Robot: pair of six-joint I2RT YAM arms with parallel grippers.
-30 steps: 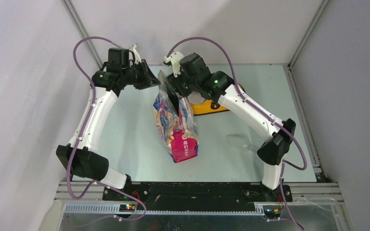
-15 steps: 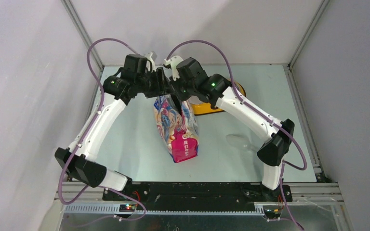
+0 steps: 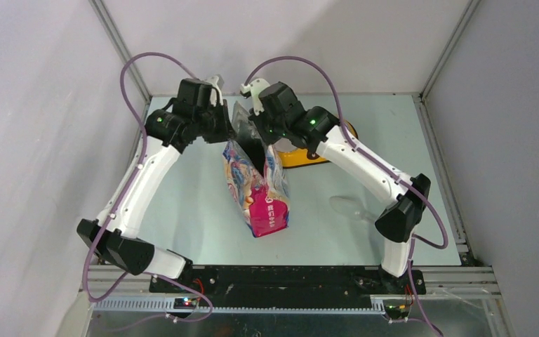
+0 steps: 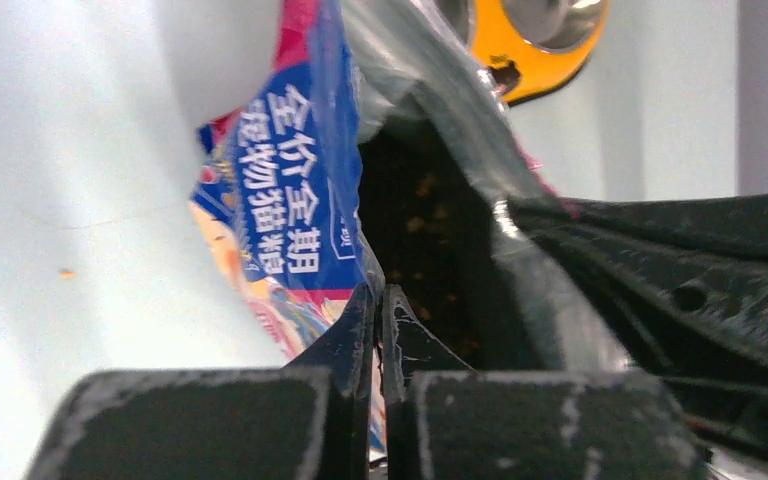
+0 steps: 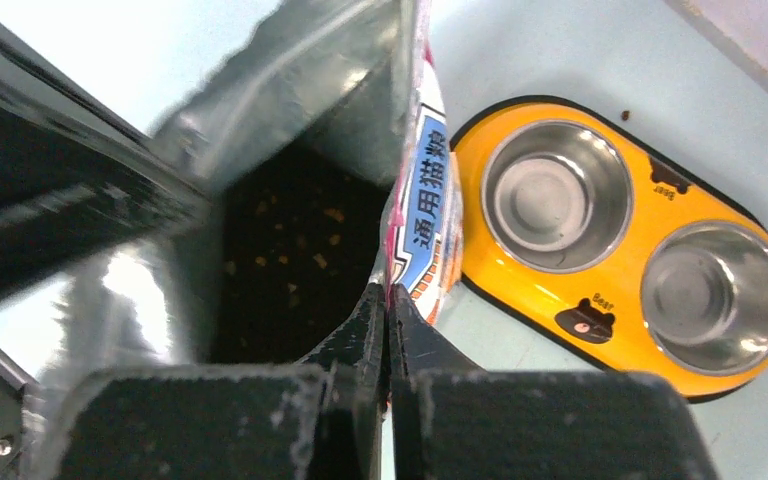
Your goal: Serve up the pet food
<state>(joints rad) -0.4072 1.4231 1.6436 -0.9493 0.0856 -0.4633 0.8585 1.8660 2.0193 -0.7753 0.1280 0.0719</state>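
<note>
The pink-and-blue cat food bag (image 3: 256,186) stands upright mid-table with its mouth open. Brown pet food (image 5: 305,255) lies deep inside it, also seen as pet food (image 4: 422,222) in the left wrist view. My left gripper (image 3: 230,133) is shut on the left wall of the bag's rim; in its own view the left gripper (image 4: 378,292) pinches the blue printed film of the bag (image 4: 280,200). My right gripper (image 3: 258,140) is shut on the opposite wall, and in its own view the right gripper (image 5: 388,295) clamps the bag (image 5: 425,190) edge. The two grippers hold the mouth apart.
A yellow double bowl (image 5: 625,265) with two steel cups sits just right of the bag, partly hidden under the right arm as the bowl (image 3: 302,160) in the top view. A clear plastic scoop (image 3: 347,206) lies on the table near the right arm's elbow. Walls close in at the back and both sides.
The left arm moved slightly at the bag's top and its jaws closed on the left rim. The right gripper also closed on the right rim and stayed there.
</note>
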